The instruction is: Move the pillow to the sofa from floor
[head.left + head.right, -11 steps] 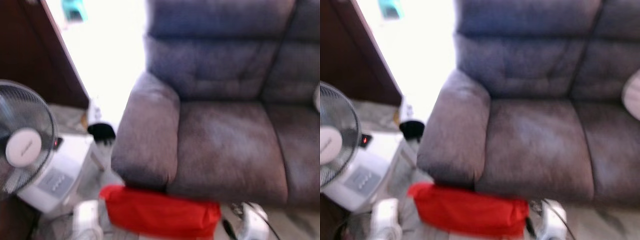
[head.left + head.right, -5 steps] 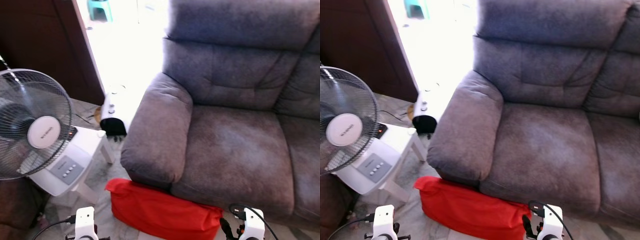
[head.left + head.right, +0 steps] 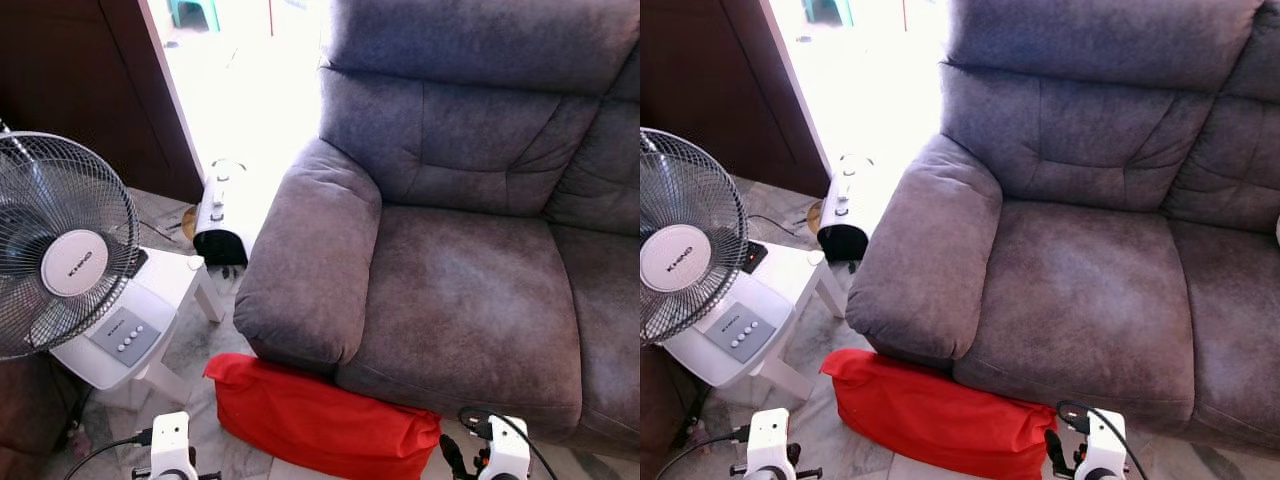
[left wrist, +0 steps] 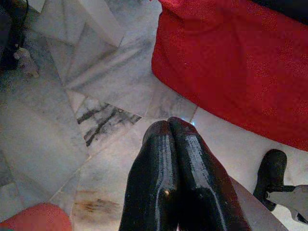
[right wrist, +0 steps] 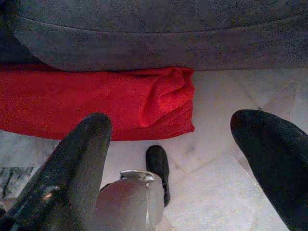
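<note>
My right end effector [image 5: 168, 159] is spread wide and empty above the floor [image 5: 226, 183], near the red pillow [image 5: 91, 101]. My left end effector [image 4: 169, 129] is pressed closed, holding nothing.

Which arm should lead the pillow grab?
Probably right. The right gripper is open and faces the near end of the red pillow on the floor against the sofa. The left gripper is shut above bare tile, beside the pillow's other end.

The left gripper [image 4: 169, 126] is held low with fingers pressed together; the right gripper [image 5: 171, 127] is spread wide apart.
</note>
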Controlling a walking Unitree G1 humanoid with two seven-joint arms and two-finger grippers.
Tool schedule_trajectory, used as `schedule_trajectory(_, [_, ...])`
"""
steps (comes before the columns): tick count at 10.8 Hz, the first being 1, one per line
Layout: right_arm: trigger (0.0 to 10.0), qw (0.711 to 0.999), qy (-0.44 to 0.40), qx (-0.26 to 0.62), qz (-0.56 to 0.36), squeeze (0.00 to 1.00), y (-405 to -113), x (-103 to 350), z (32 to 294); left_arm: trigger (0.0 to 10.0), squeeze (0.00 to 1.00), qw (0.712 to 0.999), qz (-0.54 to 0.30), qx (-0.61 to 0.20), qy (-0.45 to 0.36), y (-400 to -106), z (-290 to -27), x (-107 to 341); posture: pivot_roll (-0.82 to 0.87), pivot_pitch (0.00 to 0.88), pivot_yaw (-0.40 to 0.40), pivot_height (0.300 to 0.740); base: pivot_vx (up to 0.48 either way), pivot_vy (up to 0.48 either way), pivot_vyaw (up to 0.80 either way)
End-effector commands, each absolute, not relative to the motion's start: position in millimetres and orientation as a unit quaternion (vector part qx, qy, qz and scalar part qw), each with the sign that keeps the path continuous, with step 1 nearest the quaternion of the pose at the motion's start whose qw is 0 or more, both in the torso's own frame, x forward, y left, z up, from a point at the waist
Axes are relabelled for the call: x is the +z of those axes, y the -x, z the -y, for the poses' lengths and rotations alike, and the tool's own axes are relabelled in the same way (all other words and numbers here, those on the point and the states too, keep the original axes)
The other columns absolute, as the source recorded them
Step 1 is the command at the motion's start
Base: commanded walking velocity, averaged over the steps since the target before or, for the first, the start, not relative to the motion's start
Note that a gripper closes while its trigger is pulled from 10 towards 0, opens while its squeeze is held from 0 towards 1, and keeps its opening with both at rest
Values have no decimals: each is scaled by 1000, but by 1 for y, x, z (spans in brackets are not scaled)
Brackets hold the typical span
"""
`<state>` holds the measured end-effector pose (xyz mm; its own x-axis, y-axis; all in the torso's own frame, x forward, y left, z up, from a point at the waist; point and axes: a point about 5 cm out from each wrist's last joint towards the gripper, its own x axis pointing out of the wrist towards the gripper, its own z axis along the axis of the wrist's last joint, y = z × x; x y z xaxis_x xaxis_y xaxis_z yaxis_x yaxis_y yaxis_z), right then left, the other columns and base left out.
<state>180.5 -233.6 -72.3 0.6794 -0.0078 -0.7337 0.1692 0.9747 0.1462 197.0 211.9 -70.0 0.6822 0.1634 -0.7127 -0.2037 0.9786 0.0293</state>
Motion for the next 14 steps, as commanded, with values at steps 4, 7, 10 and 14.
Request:
schedule_trajectory(4, [10000,903,-102,-46,-415,0,-173,-76,234,10000,0,910,-400,103,30,-189,-212,-75,61,173,-4,740,0,0,-517])
schedule_trajectory(7, [10000,902,-101,-42,-418,0,-172,-77,234,10000,0,912,-395,101,33,-189,-211,-74,63,173,-4,740,0,0,-665])
schedule_trajectory(10, [10000,905,-104,-47,-410,0,-173,-76,234,10000,0,914,-389,104,37,-190,-212,-73,65,171,-2,740,0,0,-221])
schedule_trajectory(14, [10000,904,-104,-47,-411,0,-173,-76,234,10000,0,913,-395,100,30,-190,-214,-74,64,168,-2,740,149,0,0])
